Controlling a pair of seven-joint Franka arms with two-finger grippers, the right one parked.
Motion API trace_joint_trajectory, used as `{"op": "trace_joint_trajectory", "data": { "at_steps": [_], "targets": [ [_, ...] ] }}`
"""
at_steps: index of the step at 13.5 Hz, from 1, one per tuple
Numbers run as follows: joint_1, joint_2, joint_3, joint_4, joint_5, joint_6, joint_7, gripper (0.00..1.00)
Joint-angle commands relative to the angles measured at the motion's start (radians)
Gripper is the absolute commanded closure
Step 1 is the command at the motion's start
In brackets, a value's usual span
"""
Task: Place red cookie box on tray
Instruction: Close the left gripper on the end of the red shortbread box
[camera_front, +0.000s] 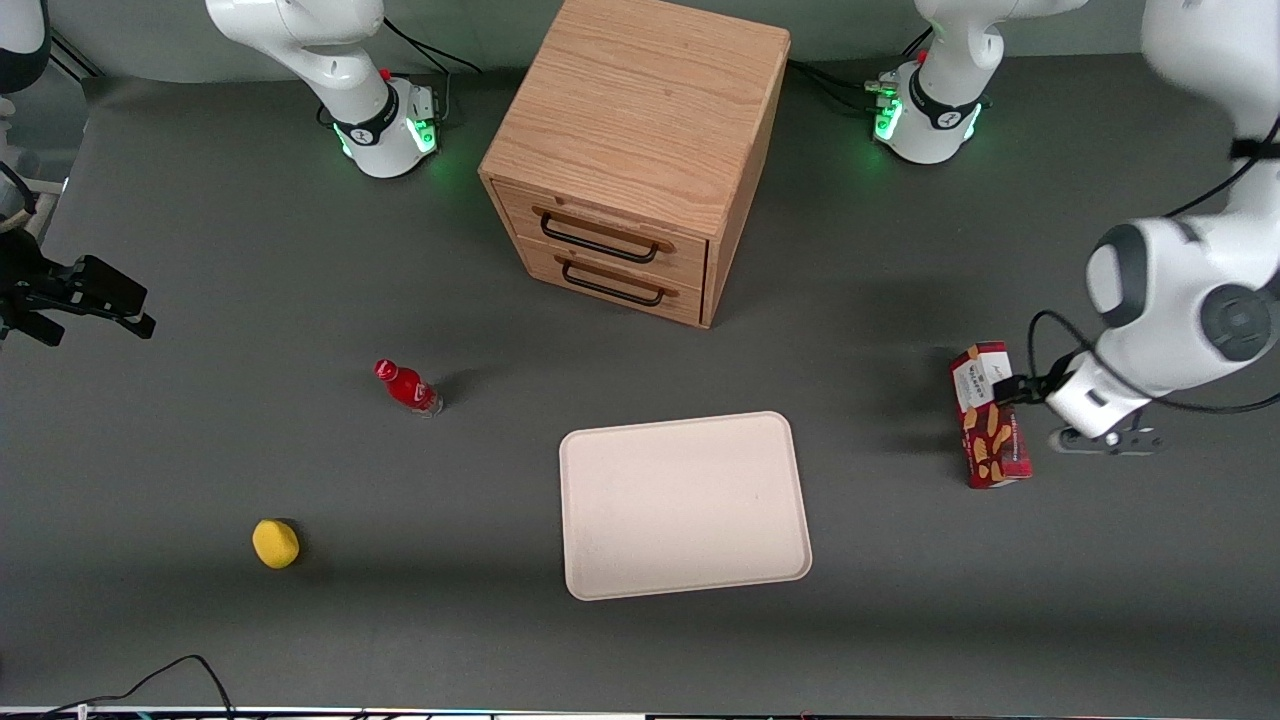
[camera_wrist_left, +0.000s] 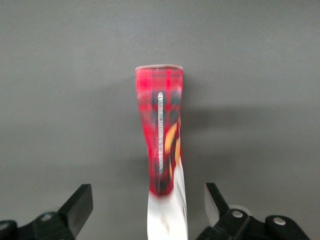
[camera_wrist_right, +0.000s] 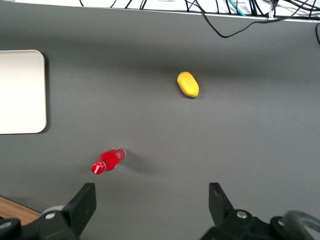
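The hand is spread wide, one finger on each side of the red cookie box, not squeezing it. The box stands on its thin edge on the desk, at the working arm's end, well apart from the tray. It looks light, stiff and easy to dent, so pinch its two flat sides gently. Its long way runs from the white label end, farther from the front camera, toward the cookie end, nearer to it.

You cannot read any text clearly: the red cookie box has dark lettering on its white label panel, too small to make out. Its thin plaid side carries white lettering, and the red bottle has white marks.
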Motion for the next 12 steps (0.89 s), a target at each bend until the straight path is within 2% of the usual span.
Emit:
{"op": "trace_joint_trajectory", "data": {
  "at_steps": [1,2,8,11,12],
  "targets": [
    [-0.006,0.034,0.004,-0.074,-0.007,0.182,0.034,0.49],
    [-0.005,0.046,0.004,-0.085,-0.012,0.215,0.032,0.99],
    [0.000,-0.001,0.001,-0.077,-0.017,0.143,0.023,1.00],
    [0.000,-0.067,0.002,0.014,-0.049,-0.068,0.021,1.00],
    [-0.002,-0.089,0.003,0.127,-0.049,-0.248,0.020,1.00]
  ]
}}
